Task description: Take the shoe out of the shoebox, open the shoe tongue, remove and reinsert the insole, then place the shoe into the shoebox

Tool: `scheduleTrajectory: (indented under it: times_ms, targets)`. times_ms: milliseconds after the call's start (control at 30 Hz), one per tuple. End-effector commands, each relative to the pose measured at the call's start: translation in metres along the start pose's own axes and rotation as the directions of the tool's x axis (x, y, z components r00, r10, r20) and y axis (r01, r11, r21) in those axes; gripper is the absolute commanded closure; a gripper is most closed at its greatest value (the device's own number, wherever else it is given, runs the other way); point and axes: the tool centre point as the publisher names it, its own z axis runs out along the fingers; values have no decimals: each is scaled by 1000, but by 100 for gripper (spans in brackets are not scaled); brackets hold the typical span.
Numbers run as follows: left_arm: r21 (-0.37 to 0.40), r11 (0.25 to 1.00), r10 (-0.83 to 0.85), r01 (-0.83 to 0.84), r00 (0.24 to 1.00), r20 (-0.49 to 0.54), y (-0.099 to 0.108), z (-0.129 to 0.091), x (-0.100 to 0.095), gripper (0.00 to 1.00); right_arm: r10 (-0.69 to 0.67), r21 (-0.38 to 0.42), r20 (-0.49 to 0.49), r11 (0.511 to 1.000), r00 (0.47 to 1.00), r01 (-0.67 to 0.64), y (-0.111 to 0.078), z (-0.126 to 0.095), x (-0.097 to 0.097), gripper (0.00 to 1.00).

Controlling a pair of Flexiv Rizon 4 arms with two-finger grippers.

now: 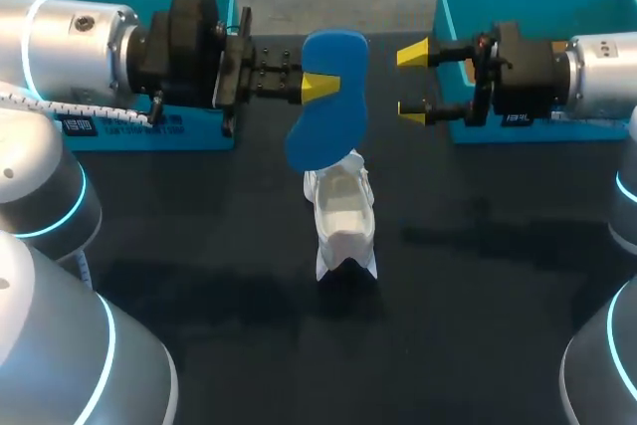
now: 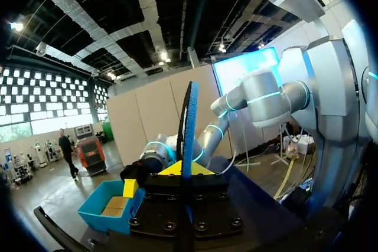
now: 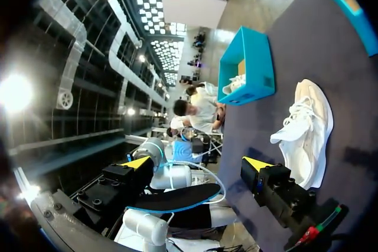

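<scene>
Dark table (image 1: 478, 276) holds the white shoe (image 1: 343, 216), the left gripper (image 1: 320, 87) pinches the blue insole (image 1: 320, 136) at its 12 o'clock, the right gripper (image 1: 413, 82) stands open at 2 o'clock, so sliding the insole back in looks next.

The shoe (image 1: 343, 216) sat at the middle of the bench (image 1: 478, 296), and over its far end hung the insole (image 1: 328, 106), pinched in the left hand (image 1: 320, 88), which came in from the left. The right hand (image 1: 413, 82) faced it from the right, near but apart. One shoebox (image 1: 139, 131) stood at the far left behind the left arm, the other shoebox (image 1: 537, 2) at the far right behind the right arm.
</scene>
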Motion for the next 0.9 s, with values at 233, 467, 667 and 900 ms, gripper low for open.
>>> scheduleTrajectory:
  times_ms: [233, 467, 667, 900]
  targets:
    - [15, 995, 99, -98, 995, -17, 4, 2, -4, 100, 0, -2, 1, 1000, 1000, 0, 0, 1, 0, 0]
    - [55, 913, 406, -404, 914, -28, 12, 4, -16, 100, 0, -2, 1, 1000, 1000, 0, 0, 1, 0, 0]
    - [73, 771, 636, -633, 770, -41, 18, 3, -24, 100, 0, -2, 1, 1000, 1000, 0, 0, 1, 0, 0]
    - [61, 673, 739, -737, 673, -29, 22, 2, -30, 100, 0, -2, 1, 1000, 1000, 0, 0, 1, 0, 0]
